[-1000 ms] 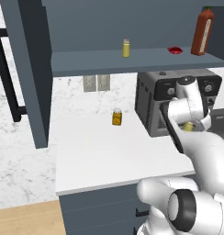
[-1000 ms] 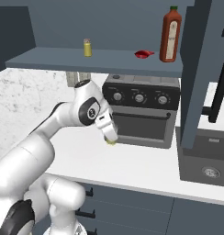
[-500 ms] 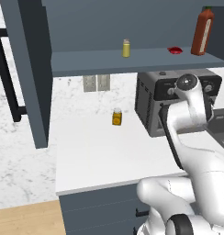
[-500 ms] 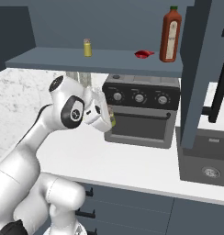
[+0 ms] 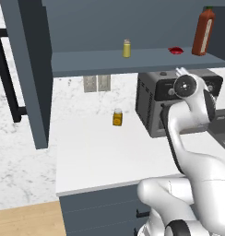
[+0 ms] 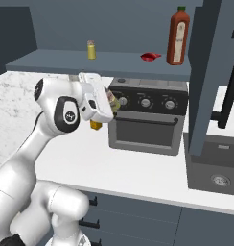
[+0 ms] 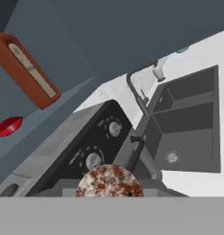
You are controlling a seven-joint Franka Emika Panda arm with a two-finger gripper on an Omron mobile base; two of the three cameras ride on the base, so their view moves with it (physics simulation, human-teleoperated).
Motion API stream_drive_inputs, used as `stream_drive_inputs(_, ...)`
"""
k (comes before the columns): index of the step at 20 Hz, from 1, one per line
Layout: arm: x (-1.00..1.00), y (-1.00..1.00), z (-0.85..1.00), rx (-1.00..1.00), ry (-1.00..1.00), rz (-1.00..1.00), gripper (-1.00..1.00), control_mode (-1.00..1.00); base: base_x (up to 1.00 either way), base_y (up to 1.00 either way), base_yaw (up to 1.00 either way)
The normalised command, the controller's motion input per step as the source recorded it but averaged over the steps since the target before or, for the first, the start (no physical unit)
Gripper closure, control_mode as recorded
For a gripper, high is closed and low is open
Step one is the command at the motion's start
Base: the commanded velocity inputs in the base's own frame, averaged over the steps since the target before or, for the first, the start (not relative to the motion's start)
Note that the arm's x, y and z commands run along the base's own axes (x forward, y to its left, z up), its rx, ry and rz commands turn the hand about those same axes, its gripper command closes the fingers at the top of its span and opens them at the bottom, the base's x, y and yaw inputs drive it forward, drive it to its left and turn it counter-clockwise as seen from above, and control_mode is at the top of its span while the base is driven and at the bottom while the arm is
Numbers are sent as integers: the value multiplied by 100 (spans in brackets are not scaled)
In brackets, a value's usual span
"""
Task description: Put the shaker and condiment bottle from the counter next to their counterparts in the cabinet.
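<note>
The gripper [image 6: 111, 103] is clamped on the shaker [image 7: 109, 181], raised off the counter [image 6: 138, 168], likely to carry it up. Above and beyond the gripper, the cabinet [image 6: 52, 65] shelf holds its yellow counterpart [image 6: 91, 50].

My wrist hides most of the shaker [image 6: 112, 103] between my fingers. Behind my pincer [image 6: 111, 103], the jar [image 6: 95, 125] is half covered. Hand view: tall bottle [image 7: 23, 69] is cut off at the left edge.

Kitchen: white counter [image 5: 100, 156], toaster oven [image 6: 147, 115], sink [image 7: 187, 124], probably marble backsplash [image 5: 22, 152].
</note>
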Motion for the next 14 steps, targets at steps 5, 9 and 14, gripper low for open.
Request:
stream_drive_inputs(5,0,0,84,-4,-12,0,100,-100,0,0,0)
stream_drive_inputs(9,0,0,79,0,-2,7,100,-100,0,0,0)
stream_drive_inputs(14,0,15,70,-1,0,14,100,-100,0,0,0)
